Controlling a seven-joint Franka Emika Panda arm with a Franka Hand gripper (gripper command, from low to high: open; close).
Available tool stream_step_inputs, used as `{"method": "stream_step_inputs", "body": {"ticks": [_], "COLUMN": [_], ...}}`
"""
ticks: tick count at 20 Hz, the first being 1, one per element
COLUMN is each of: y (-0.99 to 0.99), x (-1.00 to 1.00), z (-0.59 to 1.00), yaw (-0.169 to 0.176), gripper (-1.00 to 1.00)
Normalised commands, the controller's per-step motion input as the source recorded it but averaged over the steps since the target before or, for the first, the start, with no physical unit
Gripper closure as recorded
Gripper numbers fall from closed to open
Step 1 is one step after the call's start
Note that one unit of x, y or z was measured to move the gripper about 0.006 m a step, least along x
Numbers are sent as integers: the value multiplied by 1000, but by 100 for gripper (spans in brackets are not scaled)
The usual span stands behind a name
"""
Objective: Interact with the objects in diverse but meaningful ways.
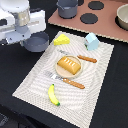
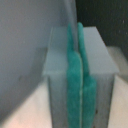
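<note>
The gripper (image 1: 31, 31) holds a grey pot (image 1: 36, 42) by its rim just off the placemat's (image 1: 95, 85) far corner on the exterior view's left. In the wrist view its green fingers (image 2: 75, 85) look pinched on the pot's thin wall as far as the blur lets me judge. On the placemat, the bread loaf (image 1: 68, 65) rests on a plate (image 1: 59, 73) at the middle, the cheese wedge (image 1: 62, 40) and milk carton (image 1: 92, 41) lie along the far edge, and the banana (image 1: 52, 94) is near the near edge. A second pot (image 1: 67, 8) stands on the pink stove board (image 1: 107, 22).
</note>
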Motion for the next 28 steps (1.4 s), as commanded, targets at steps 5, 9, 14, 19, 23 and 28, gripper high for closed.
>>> {"method": "stream_step_inputs", "body": {"ticks": [5,9,14,19,23,28], "y": [-308,-353,-362,-389,-421,-359], "x": [107,-43,-1,65,97,82], "z": [14,-179,-220,-139,-53,56], "yaw": [13,39,36,28,6,3], "gripper": [100,100,100,100,100,-100]}}
